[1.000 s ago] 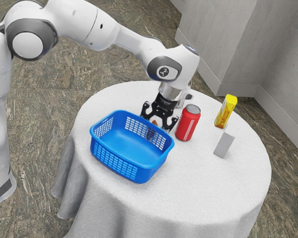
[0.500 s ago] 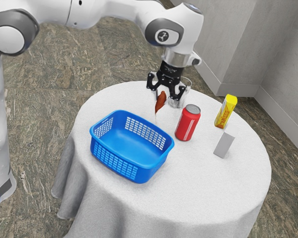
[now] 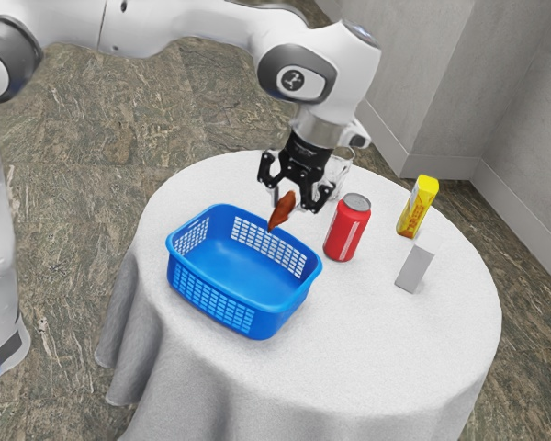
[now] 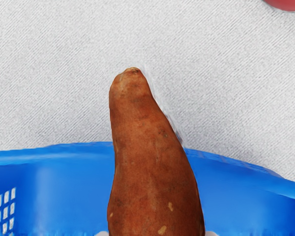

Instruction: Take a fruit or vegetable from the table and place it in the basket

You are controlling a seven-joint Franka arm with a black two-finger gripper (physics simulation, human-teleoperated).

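My gripper [image 3: 296, 202] is shut on a reddish-brown sweet potato [image 3: 281, 211], held tilted above the table at the far rim of the blue basket [image 3: 230, 319]. In the wrist view the sweet potato [image 4: 150, 162] reaches away from between the fingertips of the gripper [image 4: 157, 233], seen at its two sides. Below it lies the blue wall of the basket [image 4: 69, 182]. The basket's floor, as seen in the exterior view, has nothing on it.
A red can [image 3: 348, 228] stands just to the exterior view's right of the basket. A clear glass [image 3: 339, 173] is behind the gripper. Farther right are a yellow box [image 3: 417, 207] and a grey box [image 3: 414, 268] on the white round table [image 3: 386, 340].
The sweet potato has come up from behind the basket in my gripper. Over the last half second, my hand has moved with it toward the exterior view's left and the basket's far rim.
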